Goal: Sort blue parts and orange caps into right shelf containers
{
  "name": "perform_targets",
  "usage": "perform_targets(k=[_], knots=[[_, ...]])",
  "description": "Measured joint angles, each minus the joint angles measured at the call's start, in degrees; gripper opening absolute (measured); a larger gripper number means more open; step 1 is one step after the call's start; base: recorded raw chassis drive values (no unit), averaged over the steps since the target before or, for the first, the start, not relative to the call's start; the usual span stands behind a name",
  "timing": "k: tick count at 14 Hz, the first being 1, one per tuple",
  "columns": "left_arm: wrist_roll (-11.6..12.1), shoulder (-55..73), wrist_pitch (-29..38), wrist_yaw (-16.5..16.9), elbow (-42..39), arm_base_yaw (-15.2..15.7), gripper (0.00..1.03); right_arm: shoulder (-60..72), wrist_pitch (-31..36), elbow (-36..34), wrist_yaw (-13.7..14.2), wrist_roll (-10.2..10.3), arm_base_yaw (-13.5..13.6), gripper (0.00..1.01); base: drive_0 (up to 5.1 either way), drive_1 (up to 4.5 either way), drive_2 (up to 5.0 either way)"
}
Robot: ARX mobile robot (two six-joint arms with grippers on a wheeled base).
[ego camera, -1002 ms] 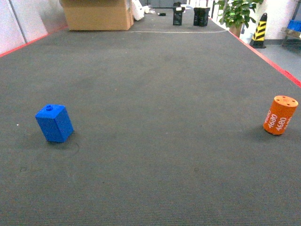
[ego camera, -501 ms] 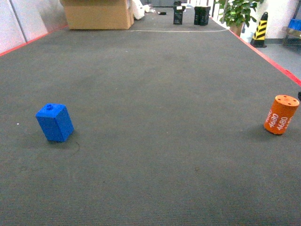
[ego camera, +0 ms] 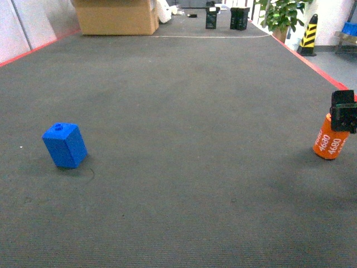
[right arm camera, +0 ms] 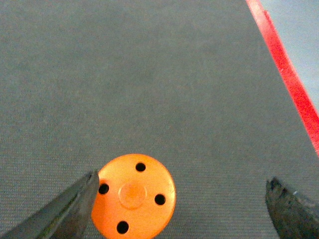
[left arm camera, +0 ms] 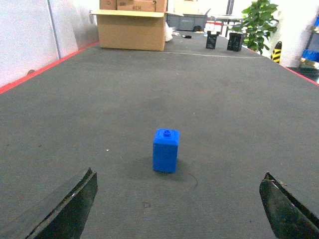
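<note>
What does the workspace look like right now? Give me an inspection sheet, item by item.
Surface: dark grey carpet with a red border line.
Job's things: blue part upright on the left; orange cap upright at the right edge, holes on top. Crates and shelf: grey crate behind the cardboard box, shelf with blue bins at the far right.
Clutter: nothing seen on the near floor.
Grippers: right claw open, above the orange cap, which sits nearer its left finger; left claw open, low, facing the blue part, not touching.
Cables: nothing seen.
Surroundings: cardboard box, two black items, potted plant, striped cone at the far end.
</note>
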Motion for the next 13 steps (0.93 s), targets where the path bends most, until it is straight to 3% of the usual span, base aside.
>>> perform_targets(k=[2, 6, 10, 13], knots=[[0.00, 0.00, 0.00, 0.00, 0.00, 0.00, 0.98, 2.78, 0.33, 1.95, -0.17, 0.55, 0.44, 0.95, 0.0, 0.00, 0.0], [0.00, 0.00, 0.02, -0.07, 0.00, 0.00, 0.98, 5.79, 3.04, 0.85, -0.17, 0.13, 1.09, 0.49, 0.0, 0.00, 0.0], [0.00, 0.00, 0.00, 0.00, 0.00, 0.00, 0.98, 4.44, 5.05, -2.03, -0.22, 0.15, 0.59, 0.46, 0.0, 0.00, 0.0], [0.00, 0.00, 0.00, 0.00, 0.00, 0.00, 0.98, -2.16, 8.41, -10.47, -0.90, 0.42, -0.83, 0.45, 0.0, 0.00, 0.0]])
